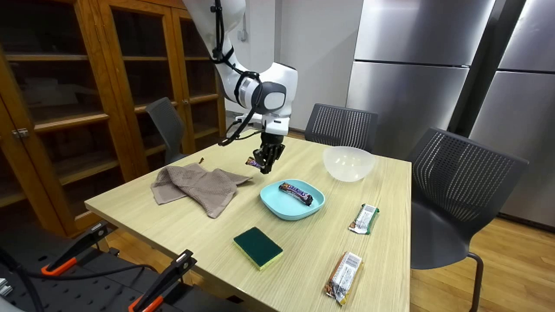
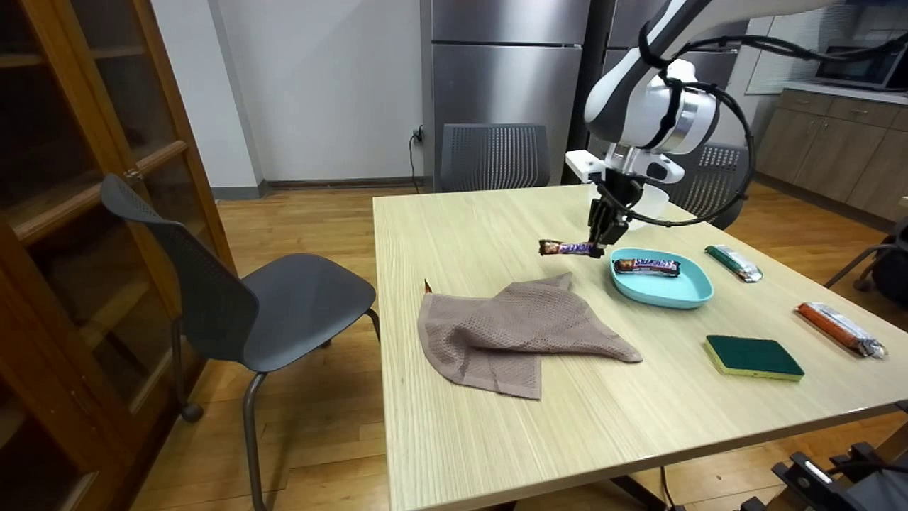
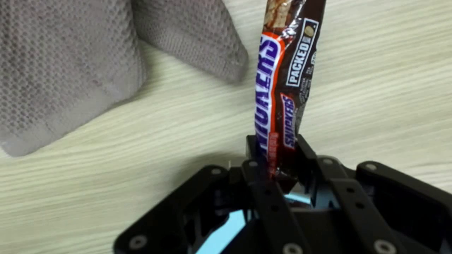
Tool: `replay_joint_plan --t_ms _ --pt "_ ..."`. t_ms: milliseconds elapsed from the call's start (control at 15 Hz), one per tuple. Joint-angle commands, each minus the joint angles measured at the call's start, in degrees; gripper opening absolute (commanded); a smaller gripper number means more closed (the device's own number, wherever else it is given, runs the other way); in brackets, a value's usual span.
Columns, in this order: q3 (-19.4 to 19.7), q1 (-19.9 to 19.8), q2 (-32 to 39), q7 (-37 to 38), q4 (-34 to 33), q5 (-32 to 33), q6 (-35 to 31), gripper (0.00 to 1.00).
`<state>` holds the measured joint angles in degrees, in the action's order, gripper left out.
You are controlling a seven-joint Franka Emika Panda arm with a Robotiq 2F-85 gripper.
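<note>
The grasp looks done: the end effector [image 3: 279, 155] is clamped on one end of a chocolate bar [image 3: 286, 70], its jaws pressed in against the wrapper from either side. The lift looks done too. In both exterior views the chocolate bar appears raised off the tabletop [image 1: 303, 260], roughly level, its free end jutting out away from the blue dish [image 2: 663, 289]. What is left, by the look of it, is the setting down and letting go, since only the jaws seem to bear its weight.

The chocolate bar is near the blue dish, not inside it. The wrist view shows the tabletop under its free length, the cloth [image 3: 70, 77] to one side, and part of the blue dish beyond the jaws. A similar bar [image 2: 647, 267] already lies in the blue dish.

A green bar [image 2: 734, 263] and an orange bar [image 2: 840, 330] lie on the tabletop, both apart from the end effector and outside the blue dish. So do a sponge [image 1: 258, 248] and a white bowl [image 1: 349, 163]. A small dark tip [image 2: 427, 287] shows by the cloth's edge; what it belongs to cannot be told.
</note>
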<state>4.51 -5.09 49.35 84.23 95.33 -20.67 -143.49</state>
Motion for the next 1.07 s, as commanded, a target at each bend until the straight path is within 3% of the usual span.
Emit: replay_joint_plan --t_ms 0,600,1000 --pt "0.2 -2.8 -6.7 -4.3 8.1 -1.6 -0.9 0.06" --pt "2.5 -8.2 -9.3 -12.3 14.0 -3.4 -0.8 0.06" --pt "3.5 -9.7 -10.4 -14.9 16.4 -5.7 -0.5 0.06"
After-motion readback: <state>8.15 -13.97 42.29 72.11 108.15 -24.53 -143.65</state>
